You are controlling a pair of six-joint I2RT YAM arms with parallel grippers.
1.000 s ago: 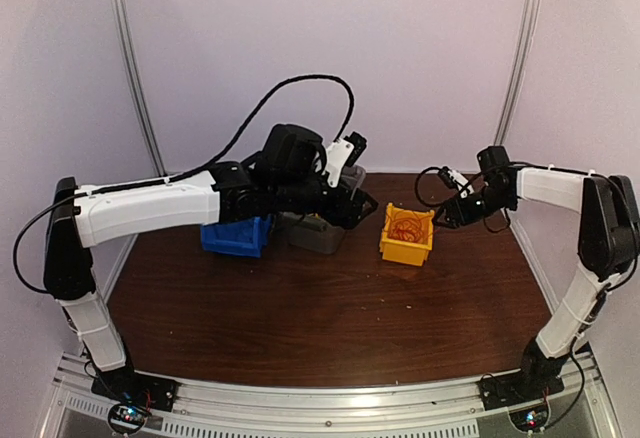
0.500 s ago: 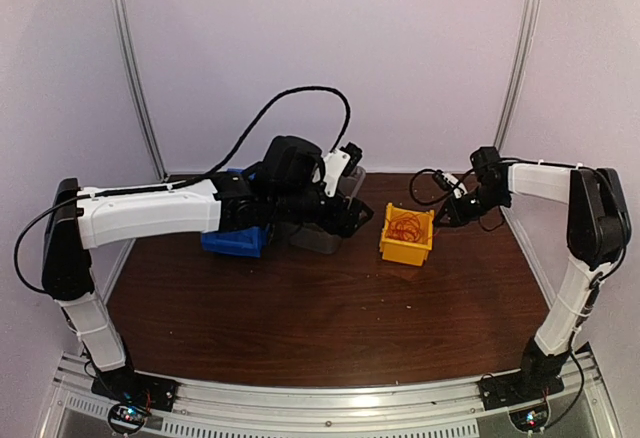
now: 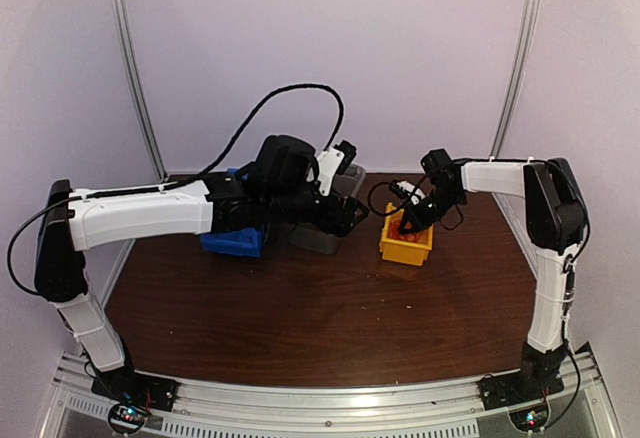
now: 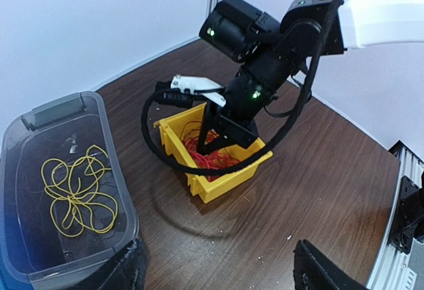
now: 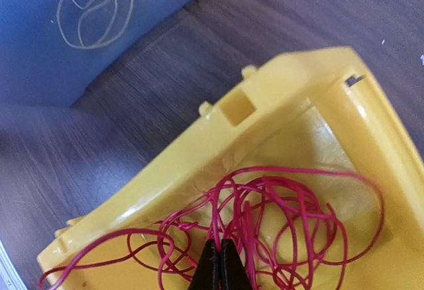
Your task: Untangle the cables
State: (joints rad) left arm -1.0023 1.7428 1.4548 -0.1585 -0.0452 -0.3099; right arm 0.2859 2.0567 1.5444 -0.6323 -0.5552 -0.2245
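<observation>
A tangle of red cables [image 5: 298,217] lies inside the yellow bin [image 5: 199,164]. My right gripper [image 5: 219,245] reaches down into that tangle with its tips pressed together on red strands. In the left wrist view the right gripper [image 4: 213,143] dips into the yellow bin [image 4: 228,184] among the red cables [image 4: 211,160]. Loose yellow cables [image 4: 76,194] lie coiled in the clear grey bin [image 4: 119,191]. My left gripper [image 4: 218,273] hovers open above the bare table between the two bins, holding nothing. From above, the right gripper [image 3: 408,220] is over the yellow bin [image 3: 405,250] and the left gripper [image 3: 352,213] is just left of it.
A blue bin [image 3: 235,240] sits left of the grey bin [image 3: 318,236], partly under the left arm. A thick black arm cable [image 4: 156,151] loops in front of the yellow bin. White walls with metal posts [image 3: 135,78] enclose the dark wooden table [image 3: 320,318].
The right arm swung left and lowered into the yellow bin, and its jaws closed among the red cables. The left arm drew back slightly to the left, still open.
</observation>
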